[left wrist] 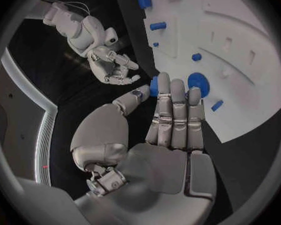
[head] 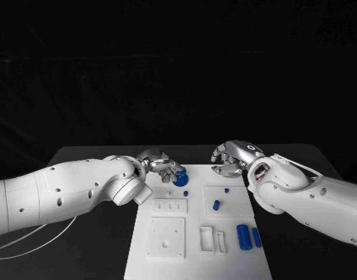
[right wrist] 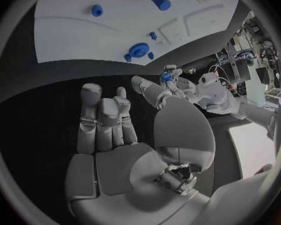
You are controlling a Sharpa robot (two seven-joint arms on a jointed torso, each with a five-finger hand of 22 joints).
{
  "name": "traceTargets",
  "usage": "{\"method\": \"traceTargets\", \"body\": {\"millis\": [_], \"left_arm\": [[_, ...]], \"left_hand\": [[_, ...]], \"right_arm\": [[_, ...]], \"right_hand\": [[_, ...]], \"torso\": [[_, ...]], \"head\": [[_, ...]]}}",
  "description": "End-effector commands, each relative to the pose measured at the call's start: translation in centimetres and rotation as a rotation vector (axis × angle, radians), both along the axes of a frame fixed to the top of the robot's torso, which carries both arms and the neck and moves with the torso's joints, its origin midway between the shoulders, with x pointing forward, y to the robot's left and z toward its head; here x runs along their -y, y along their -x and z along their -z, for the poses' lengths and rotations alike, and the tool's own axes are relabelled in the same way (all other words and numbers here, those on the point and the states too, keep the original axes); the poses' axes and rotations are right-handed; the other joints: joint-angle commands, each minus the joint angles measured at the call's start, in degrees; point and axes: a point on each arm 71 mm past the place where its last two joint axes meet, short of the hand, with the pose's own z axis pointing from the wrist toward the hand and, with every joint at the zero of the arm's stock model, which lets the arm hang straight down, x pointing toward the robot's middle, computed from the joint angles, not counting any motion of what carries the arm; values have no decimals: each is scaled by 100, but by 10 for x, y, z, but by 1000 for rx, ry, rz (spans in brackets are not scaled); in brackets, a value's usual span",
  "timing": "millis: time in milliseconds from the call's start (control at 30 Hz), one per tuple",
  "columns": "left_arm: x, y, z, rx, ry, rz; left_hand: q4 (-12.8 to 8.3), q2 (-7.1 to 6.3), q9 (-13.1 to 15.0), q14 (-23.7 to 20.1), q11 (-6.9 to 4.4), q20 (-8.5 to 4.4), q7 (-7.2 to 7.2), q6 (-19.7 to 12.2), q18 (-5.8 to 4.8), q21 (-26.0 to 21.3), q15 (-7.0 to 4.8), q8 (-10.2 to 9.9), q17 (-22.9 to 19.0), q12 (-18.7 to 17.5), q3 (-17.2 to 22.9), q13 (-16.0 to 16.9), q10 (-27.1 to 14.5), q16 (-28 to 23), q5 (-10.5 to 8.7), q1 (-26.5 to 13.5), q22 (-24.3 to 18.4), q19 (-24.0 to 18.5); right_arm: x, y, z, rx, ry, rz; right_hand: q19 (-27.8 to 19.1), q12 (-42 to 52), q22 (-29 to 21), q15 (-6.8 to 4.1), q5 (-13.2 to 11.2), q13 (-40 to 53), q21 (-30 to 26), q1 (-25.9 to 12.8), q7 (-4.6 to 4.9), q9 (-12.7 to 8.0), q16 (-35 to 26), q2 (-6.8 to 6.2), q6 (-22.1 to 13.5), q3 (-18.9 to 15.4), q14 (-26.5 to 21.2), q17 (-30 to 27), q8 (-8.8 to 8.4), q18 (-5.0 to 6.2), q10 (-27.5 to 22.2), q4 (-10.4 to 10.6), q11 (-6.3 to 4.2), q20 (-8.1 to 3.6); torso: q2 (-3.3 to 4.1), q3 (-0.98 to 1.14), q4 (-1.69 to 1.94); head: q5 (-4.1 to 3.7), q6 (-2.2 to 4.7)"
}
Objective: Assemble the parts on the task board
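We found the left silver hand (head: 160,165) at the far end of the flat white task board (head: 193,256), its fingers (left wrist: 145,91) pinching a small blue part (left wrist: 153,86) beside the round blue disc (head: 180,178). The right silver hand (head: 231,156) hovered over the black worktop (head: 77,157), fingers (right wrist: 106,116) curled and holding nothing.
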Motion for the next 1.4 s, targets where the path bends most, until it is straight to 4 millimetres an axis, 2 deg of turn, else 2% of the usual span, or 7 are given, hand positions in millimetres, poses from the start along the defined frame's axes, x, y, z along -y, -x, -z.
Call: {"method": "traceTargets", "body": {"millis": [33, 267, 567, 667, 867, 1267, 1400], "left_arm": [[-1, 1, -4, 78, -49, 16], [-7, 10, 0, 139, -139, 44], [-17, 23, 9, 193, -232, 27], [-19, 25, 12, 189, -240, 18], [-19, 28, 17, 172, -249, 13], [-14, 29, 40, 105, -288, 22], [-13, 30, 45, 88, -309, 29]], "left_hand": [[24, -53, 111, 165, -129, -456, -320, 340, 10, 193, -148, -63, 95, 365, -67, 270, 143, 271, -65, 168, 25, 201], [38, -101, 160, 482, -278, -707, -428, 425, 74, 626, -474, -176, 295, 1389, -128, 1003, 222, 922, -102, 274, 66, 584], [33, -275, 267, 721, -391, -946, -535, 631, 145, 1102, -749, -202, 398, 2358, -137, 1630, 193, 1512, -175, 334, 74, 931], [61, -309, 301, 740, -414, -986, -554, 677, 153, 1192, -784, -207, 403, 2564, -118, 1745, 148, 1631, -176, 346, 59, 961], [87, -359, 352, 757, -437, -1033, -579, 744, 158, 1318, -818, -213, 405, 2831, -106, 1863, 99, 1798, -172, 369, 40, 990], [133, -410, 465, 783, -505, -1037, -648, 914, 138, 1294, -882, -165, 389, 3124, -102, 1935, 55, 1997, -173, 337, 9, 1085], [149, -404, 489, 787, -517, -1041, -660, 940, 138, 1299, -894, -157, 392, 3177, -107, 1944, 52, 2037, -174, 320, 13, 1098]], "right_arm": [[8, -1, -3, 9, -25, 8], [26, -3, -7, 10, -37, 40], [42, -3, -9, 8, -46, 64], [44, -3, -10, 5, -51, 66], [46, -4, -13, 3, -66, 72], [46, -6, -16, -1, -74, 74], [45, -6, -16, -1, -74, 73]], "right_hand": [[-12, -36, 13, 36, 42, -7, -36, 66, 39, -8, -28, -9, 17, -4, -3, 2, 14, 74, 22, 28, 9, -35], [-11, -35, 15, 35, 98, -12, -41, 71, 38, -7, -31, -7, 25, -4, -2, 5, 18, 74, 24, 43, 7, -35], [-9, -34, 19, 32, 185, -18, -46, 86, 34, -7, -35, -11, 33, -7, -2, 9, 23, 74, 25, 49, 4, -36], [-9, -33, 20, 31, 208, -20, -48, 93, 33, -7, -35, -13, 34, -8, -2, 10, 24, 74, 25, 47, 3, -36], [-9, -33, 21, 31, 233, -22, -50, 93, 33, -7, -37, -12, 36, -9, -2, 11, 25, 74, 25, 54, 3, -36], [-10, -34, 22, 30, 278, -26, -55, 91, 33, -8, -40, -7, 36, -11, -2, 13, 25, 74, 23, 65, 2, -35], [-10, -34, 23, 30, 293, -27, -56, 92, 33, -8, -41, -6, 35, -12, -2, 14, 25, 74, 22, 67, 2, -35]], "torso": [[0, 4, -2], [0, 3, -2], [-8, 19, 8], [-11, 23, 10], [-34, 56, 11], [-19, 37, 3], [-17, 42, 6]], "head": [[11, -21], [55, -65], [143, -160], [172, -183], [188, -245], [168, -330], [159, -353]]}}
